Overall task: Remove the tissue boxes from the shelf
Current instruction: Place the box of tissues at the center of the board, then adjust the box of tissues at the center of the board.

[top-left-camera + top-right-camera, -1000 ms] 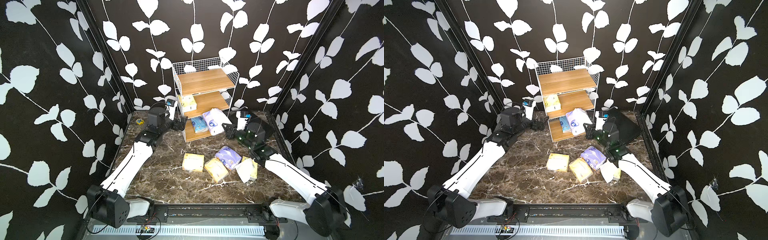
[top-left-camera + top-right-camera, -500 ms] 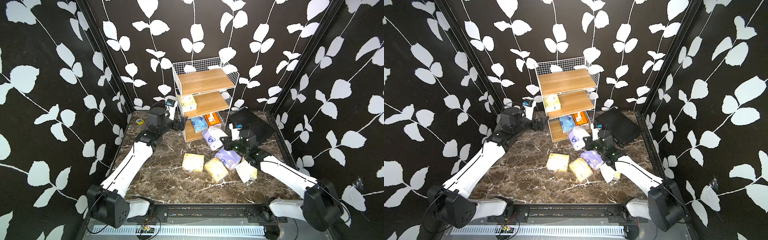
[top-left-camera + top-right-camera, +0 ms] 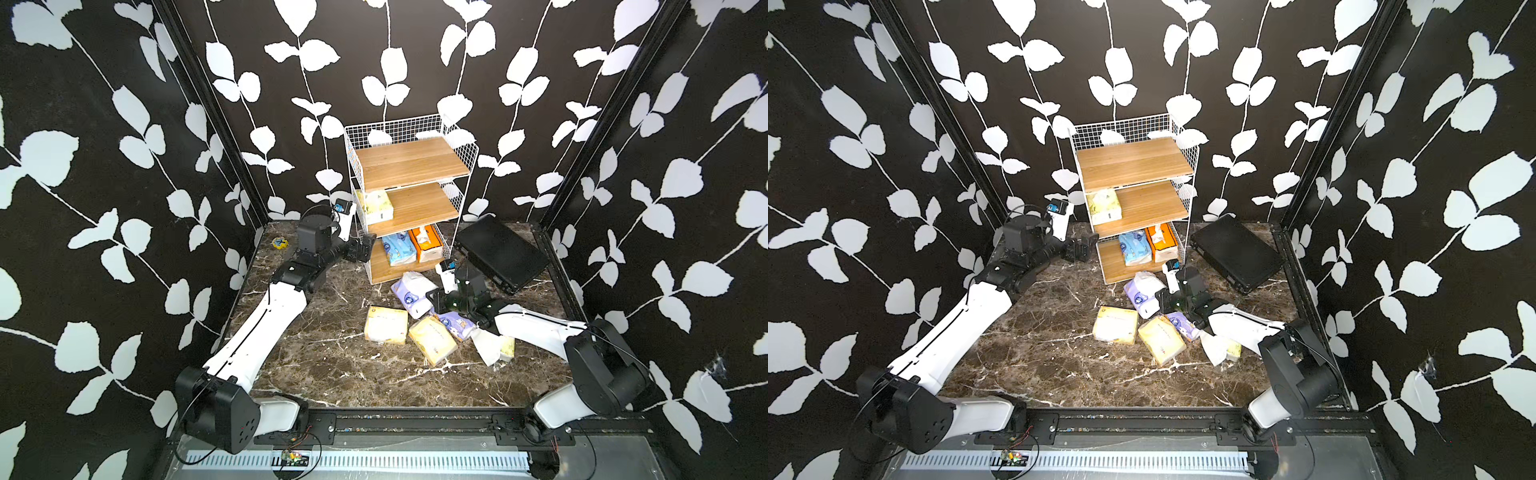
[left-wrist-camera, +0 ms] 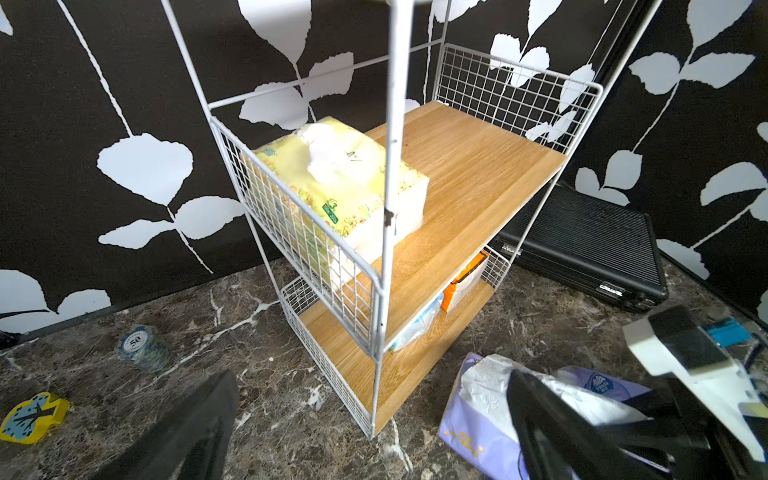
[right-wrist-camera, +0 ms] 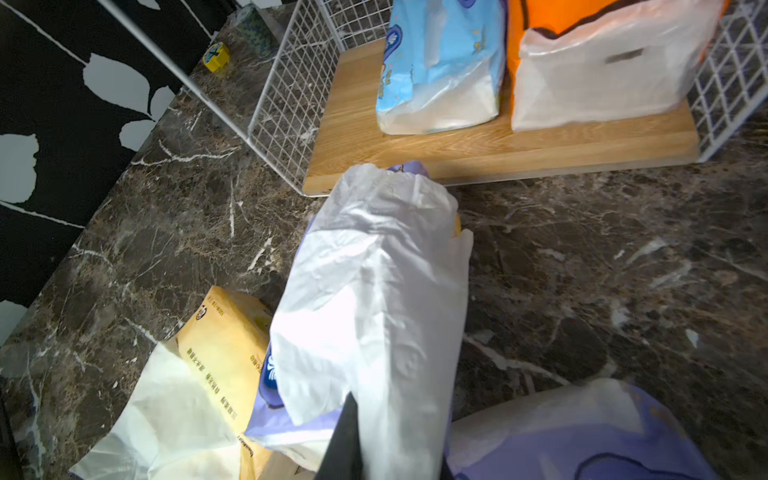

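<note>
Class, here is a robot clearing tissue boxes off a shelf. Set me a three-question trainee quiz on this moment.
1. True or false: the orange box stands on the shelf's bottom board.
2. How many things does the shelf hold?
3. The right tool grips: A, nothing; B, a lavender pack; C, the black case.
Key: 1 true; 2 three: pale yellow pack, blue pack, orange box; 3 B.

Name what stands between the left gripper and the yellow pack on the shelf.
The shelf's wire-grid side panel stands before the yellow pack; left wrist view shows it.
</note>
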Robot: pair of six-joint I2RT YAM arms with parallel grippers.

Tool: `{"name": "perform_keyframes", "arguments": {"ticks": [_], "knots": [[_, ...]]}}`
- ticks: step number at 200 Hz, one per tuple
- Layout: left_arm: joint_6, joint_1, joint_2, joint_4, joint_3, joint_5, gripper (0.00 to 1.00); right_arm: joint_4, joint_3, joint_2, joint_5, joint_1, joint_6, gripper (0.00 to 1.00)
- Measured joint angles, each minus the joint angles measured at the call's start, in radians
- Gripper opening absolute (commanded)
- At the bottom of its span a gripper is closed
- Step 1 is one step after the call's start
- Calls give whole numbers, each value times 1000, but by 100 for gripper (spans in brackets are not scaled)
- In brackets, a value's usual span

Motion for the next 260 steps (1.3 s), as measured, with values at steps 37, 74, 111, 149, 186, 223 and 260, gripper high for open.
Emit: {"name": "perform_keyframes", "arguments": {"ticks": [37, 74, 111, 149, 186, 223, 260], "knots": [[0, 0, 0, 0, 0, 0, 99, 16, -30, 1, 13, 51, -12, 0], [0, 0, 0, 0, 0, 0, 99, 21, -119, -22, 54, 58, -12, 0], [0, 0, 0, 0, 0, 0, 99, 18, -162, -62, 78, 58, -11, 10], [0, 0, 0, 0, 0, 0, 99, -38, -174, -142, 107, 58, -9, 65], [0, 0, 0, 0, 0, -9, 99, -117, -134, -212, 132, 58, -11, 74], [-8, 0, 0, -1, 0, -28, 99, -142, -19, -208, 135, 58, -1, 75], [-30, 13, 10, -3, 0, -39, 99, -129, 132, -75, 112, 83, 31, 74]]}}
